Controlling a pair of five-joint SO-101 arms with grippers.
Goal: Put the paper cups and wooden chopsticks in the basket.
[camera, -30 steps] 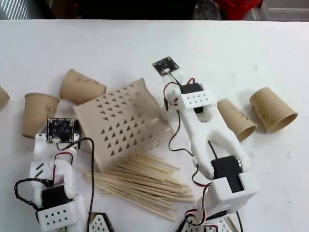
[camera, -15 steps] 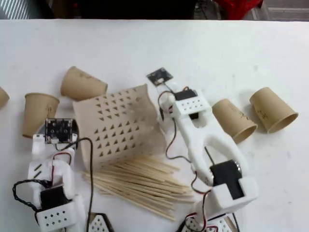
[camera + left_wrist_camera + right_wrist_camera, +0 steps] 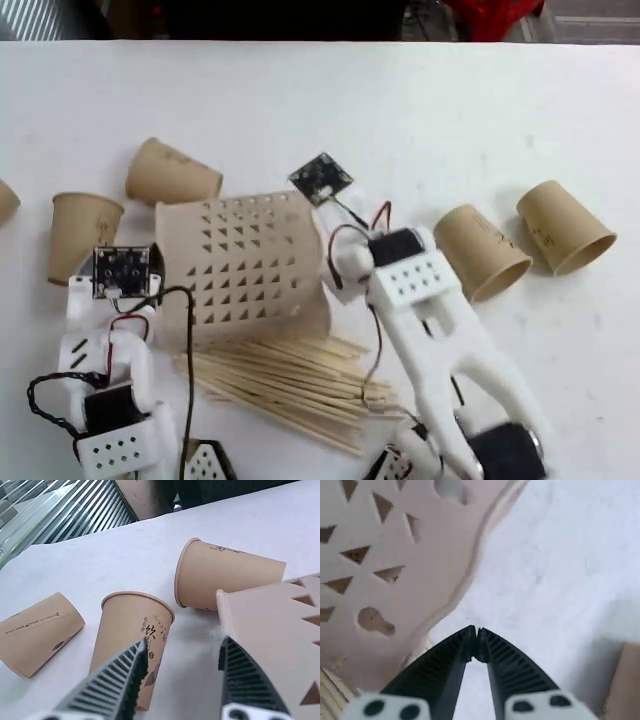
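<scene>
Far-left cup (image 3: 5, 200): cut by high view's edge, sliver only.
Upright cup (image 3: 80, 230): lower side hidden behind camera board (image 3: 125, 268) of left arm.
Chopsticks (image 3: 280, 375): pile meets basket (image 3: 245, 262); cannot tell whether sticks run under it. Right end of pile crossed only by right arm's thin cable. Sticks too crowded to count.
Right arm's base cut by bottom edge.
Left wrist view: basket runs off frame, its corner masks part of lying cup (image 3: 225, 577); finger of left claw (image 3: 183, 644) hides upright cup's foot.
Right wrist view: tan sliver (image 3: 629, 680) at edge, too little to identify.
</scene>
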